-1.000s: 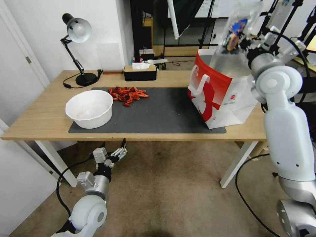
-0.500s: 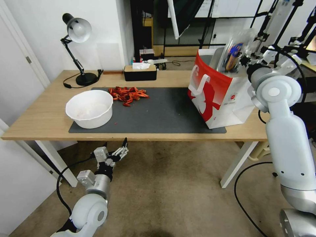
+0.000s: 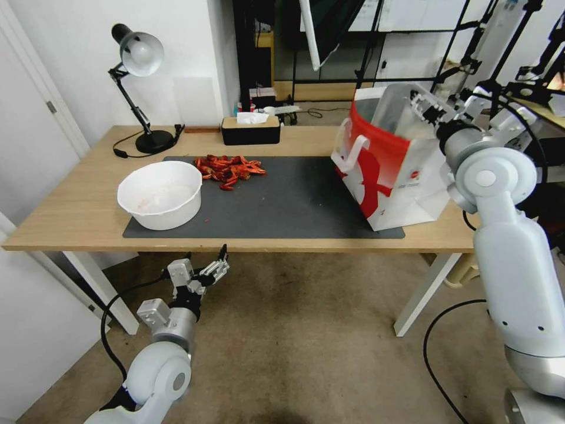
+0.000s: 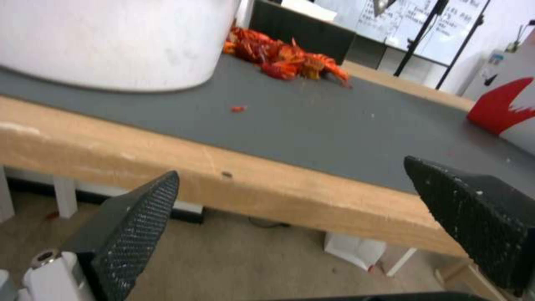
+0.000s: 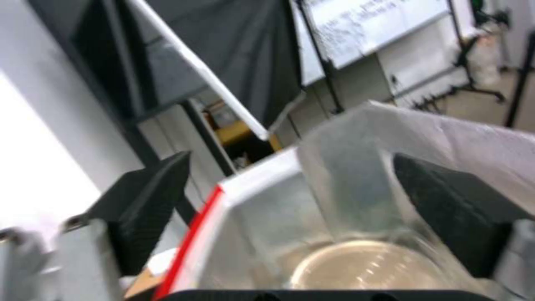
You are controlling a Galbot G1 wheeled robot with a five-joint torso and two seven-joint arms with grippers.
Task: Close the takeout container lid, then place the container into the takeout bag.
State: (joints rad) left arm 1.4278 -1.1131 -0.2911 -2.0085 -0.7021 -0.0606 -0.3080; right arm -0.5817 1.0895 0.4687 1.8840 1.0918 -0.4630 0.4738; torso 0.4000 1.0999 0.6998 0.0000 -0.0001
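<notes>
The red-and-white takeout bag (image 3: 388, 171) stands at the right end of the grey mat (image 3: 282, 200). My right gripper (image 3: 425, 109) hovers at the bag's far top rim, open, with nothing between its fingers. In the right wrist view the open gripper (image 5: 290, 165) looks down into the silvery lining (image 5: 345, 175), where a clear plastic round-rimmed shape, the takeout container (image 5: 362, 267), lies low inside. Whether its lid is shut cannot be told. My left gripper (image 3: 219, 268) hangs open below the table's front edge, and its fingers (image 4: 139, 217) frame that edge.
A white bowl (image 3: 160, 194) sits on the mat's left end beside a heap of red shells (image 3: 228, 166). A black tissue box (image 3: 250, 129) and a desk lamp (image 3: 141, 59) stand at the back of the wooden table (image 3: 70, 224).
My right gripper came down from high above the bag to its rim with the clear container. The container has left the fingers and dropped out of the head view into the bag.
</notes>
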